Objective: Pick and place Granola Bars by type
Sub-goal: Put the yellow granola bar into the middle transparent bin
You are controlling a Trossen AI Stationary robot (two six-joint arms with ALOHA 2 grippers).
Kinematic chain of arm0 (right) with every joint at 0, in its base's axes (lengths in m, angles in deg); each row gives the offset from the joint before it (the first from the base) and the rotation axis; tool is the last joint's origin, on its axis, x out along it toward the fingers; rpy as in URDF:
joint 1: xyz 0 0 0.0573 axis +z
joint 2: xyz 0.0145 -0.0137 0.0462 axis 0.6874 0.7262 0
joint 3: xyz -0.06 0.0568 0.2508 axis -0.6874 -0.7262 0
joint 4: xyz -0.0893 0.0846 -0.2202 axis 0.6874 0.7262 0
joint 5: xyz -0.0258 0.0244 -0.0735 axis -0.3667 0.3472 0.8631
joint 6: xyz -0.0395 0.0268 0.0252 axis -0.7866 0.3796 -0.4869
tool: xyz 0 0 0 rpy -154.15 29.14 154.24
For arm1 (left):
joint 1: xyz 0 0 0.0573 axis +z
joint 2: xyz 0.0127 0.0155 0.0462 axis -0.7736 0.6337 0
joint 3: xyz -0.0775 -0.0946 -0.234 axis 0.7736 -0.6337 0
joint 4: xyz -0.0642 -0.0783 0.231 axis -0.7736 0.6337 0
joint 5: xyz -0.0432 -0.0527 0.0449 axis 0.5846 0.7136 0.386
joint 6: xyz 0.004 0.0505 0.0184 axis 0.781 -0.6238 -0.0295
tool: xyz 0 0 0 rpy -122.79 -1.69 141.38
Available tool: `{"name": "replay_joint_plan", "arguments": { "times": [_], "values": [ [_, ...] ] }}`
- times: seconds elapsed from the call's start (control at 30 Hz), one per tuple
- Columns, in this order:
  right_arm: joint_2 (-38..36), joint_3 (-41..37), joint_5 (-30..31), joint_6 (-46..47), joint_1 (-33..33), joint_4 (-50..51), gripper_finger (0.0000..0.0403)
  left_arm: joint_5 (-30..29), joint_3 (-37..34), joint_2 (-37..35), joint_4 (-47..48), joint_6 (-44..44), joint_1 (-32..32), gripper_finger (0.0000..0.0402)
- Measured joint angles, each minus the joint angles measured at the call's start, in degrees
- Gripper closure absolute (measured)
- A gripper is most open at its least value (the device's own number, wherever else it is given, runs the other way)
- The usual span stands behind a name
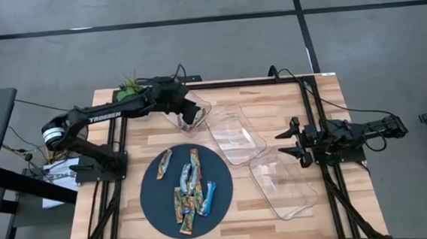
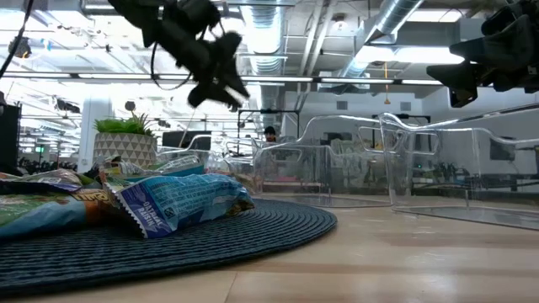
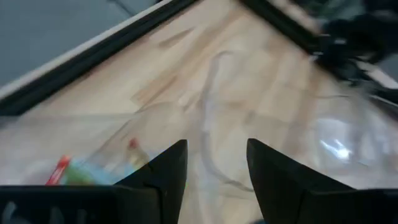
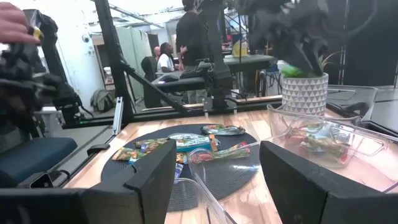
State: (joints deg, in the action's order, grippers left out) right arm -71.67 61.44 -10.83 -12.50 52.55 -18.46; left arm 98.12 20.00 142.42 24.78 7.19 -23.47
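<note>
Several granola bars (image 1: 188,185) in green/red, orange and blue wrappers lie flat on a dark round mat (image 1: 156,214); they also show in the low view (image 2: 168,202) and the right wrist view (image 4: 186,144). A green/red bar (image 3: 81,171) lies in the far-left clear tray (image 1: 177,120), which also shows in the right wrist view (image 4: 317,140). My left gripper (image 1: 192,115) hovers open and empty above that tray; it also shows in the left wrist view (image 3: 214,168) and the low view (image 2: 217,84). My right gripper (image 1: 290,140) waits open at the table's right side.
Two more clear trays stand on the table, one in the middle (image 1: 235,133) and one at the near right (image 1: 282,182). A potted plant (image 1: 131,87) stands at the far left behind my left arm. People stand in the room beyond the table (image 4: 186,37).
</note>
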Motion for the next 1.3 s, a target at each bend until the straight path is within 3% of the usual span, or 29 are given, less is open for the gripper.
{"name": "replay_joint_plan", "arguments": {
  "times": [0.2,0.33,0.47,0.67,0.87,1.3],
  "values": [
    [0.00,0.01,-0.01,-0.02,0.00,0.00,0.0179,1.24,5.47,-3.94,12.93,-5.12,-5.53,0.0257],
    [0.00,0.00,0.00,-0.01,-0.01,0.00,0.0179,-2.16,6.24,-6.44,23.40,-2.66,-11.18,0.0260],
    [0.00,-0.02,-0.01,-0.01,-0.02,0.00,0.0179,-7.17,6.24,-7.42,35.43,7.33,-17.01,0.0261],
    [0.00,0.00,-0.03,0.00,-0.01,0.00,0.0179,-12.90,6.24,-7.12,48.93,31.93,-23.92,0.0261],
    [0.00,-0.02,-0.03,0.00,0.00,0.00,0.0179,-13.57,6.20,-4.62,56.60,42.13,-28.17,0.0261],
    [0.00,0.01,-0.03,-0.01,-0.02,0.00,0.0179,-13.65,6.16,8.05,61.65,44.17,-30.54,0.0249]
  ]
}}
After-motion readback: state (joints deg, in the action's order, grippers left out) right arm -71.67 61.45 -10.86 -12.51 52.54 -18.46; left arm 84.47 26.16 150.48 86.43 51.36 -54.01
